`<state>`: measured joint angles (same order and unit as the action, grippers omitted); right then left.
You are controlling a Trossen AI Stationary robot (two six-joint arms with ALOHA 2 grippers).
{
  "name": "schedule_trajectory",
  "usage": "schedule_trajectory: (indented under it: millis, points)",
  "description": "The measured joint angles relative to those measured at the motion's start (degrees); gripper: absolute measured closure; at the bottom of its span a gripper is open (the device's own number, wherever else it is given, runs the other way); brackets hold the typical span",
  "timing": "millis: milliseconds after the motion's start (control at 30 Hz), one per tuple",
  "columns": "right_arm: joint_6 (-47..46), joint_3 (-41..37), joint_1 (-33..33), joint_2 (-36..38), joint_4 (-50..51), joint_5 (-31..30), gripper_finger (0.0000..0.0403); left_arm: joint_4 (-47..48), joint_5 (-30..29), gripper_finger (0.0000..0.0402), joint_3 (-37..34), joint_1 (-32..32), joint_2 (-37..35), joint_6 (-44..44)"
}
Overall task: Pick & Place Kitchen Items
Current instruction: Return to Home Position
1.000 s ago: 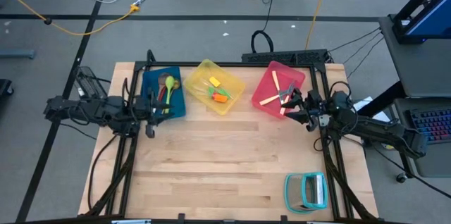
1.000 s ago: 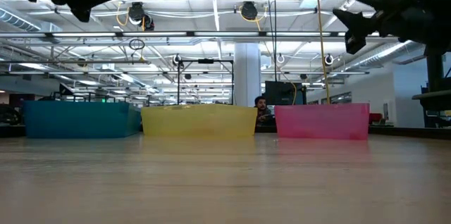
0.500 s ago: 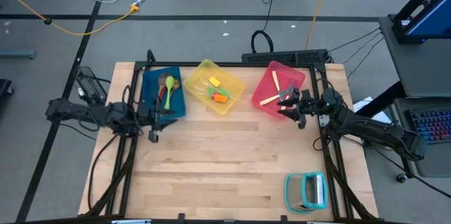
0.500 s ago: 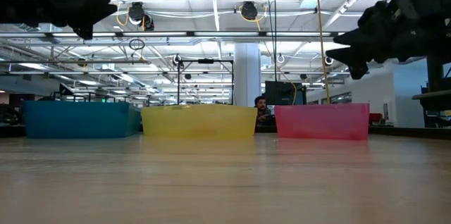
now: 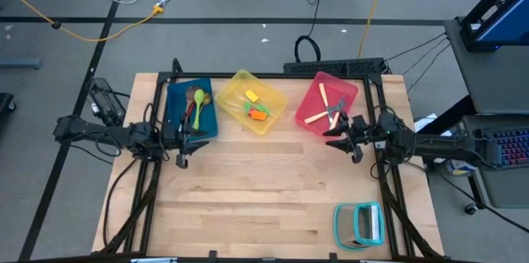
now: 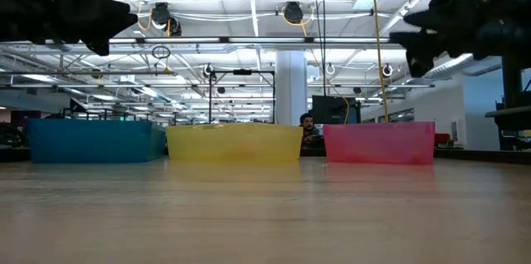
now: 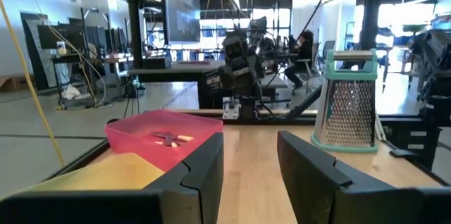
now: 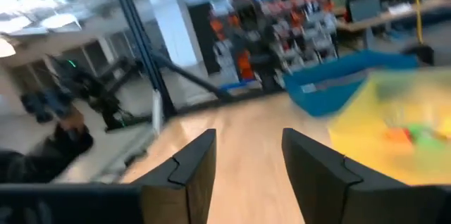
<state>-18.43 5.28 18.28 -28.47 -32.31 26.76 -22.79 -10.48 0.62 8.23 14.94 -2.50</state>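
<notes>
From above, the left gripper (image 5: 183, 139) is hanging at the near edge of the blue bin (image 5: 172, 106), and the right gripper (image 5: 339, 135) is hanging at the near edge of the pink bin (image 5: 343, 93). Every utensil I can find is lying in a bin. The green spoon (image 5: 198, 104) is sitting in the blue bin and the small spatulas (image 5: 258, 112) in the yellow bin (image 5: 233, 91). The cream-handled cutlery (image 5: 316, 117) is lying in the pink bin, its long axis running slantwise. No utensil is showing on the table (image 5: 248, 188); only the teal box grater is standing at its near right corner. The cutlery is lying just beyond the right gripper, toward the far edge, so the right arm is by far the nearer to it.

At table height, both grippers are riding well above the bin rims.

The left wrist camera is showing its own fingers (image 7: 204, 175) standing apart with nothing between them. It is looking across at the pink bin (image 7: 141, 136) and the box grater.

The right wrist camera is showing its fingers (image 8: 190, 168) spread and empty too. It is facing across the boards toward the yellow bin (image 8: 402, 111) and the blue bin (image 8: 338, 86).

The sorting is looking finished. The coming move is probably a plain retreat, each arm drawing back toward its own side and away from the bin it is nearest.
</notes>
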Motion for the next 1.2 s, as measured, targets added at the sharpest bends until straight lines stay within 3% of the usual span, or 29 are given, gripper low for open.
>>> schedule_trajectory:
  millis: [100,300,467,633,867,967,1100,1200]
  points:
    - [-2.5,-0.02,-3.4,0.21,-5.82,-1.03,0.0255,0.26,0.19,0.0266,0.0,0.03,0.02,-0.3]
    - [-5.64,-0.02,-8.32,1.86,-14.4,4.34,0.027,-0.93,4.92,0.0265,0.0,0.2,-0.02,-3.19]
    - [-13.57,-0.02,-8.29,2.34,-14.5,4.79,0.0282,-1.02,5.63,0.0266,0.02,0.2,-0.02,-2.76]
    - [-14.99,-0.02,-6.98,2.34,-15.15,1.92,0.0294,-1.04,5.57,0.0266,0.02,0.2,-0.02,-2.48]
    - [-12.0,0.85,-6.92,2.31,-19.65,-1.2,0.0393,-1.04,5.2,0.0266,0.04,0.2,-0.02,-2.01]
    - [-10.96,4.12,-7.76,2.36,-16.48,-1.21,0.0395,-1.04,3.84,0.0266,0.07,0.2,-0.02,-2.01]
    - [-5.55,10.02,-10.02,2.16,-2.84,-1.8,0.0401,-0.84,2.47,0.0266,0.07,0.2,0.0,-1.92]
    - [1.2,13.46,-13.17,2.03,8.43,-7.49,0.0402,-0.17,2.47,0.0265,0.07,0.2,0.04,-1.95]
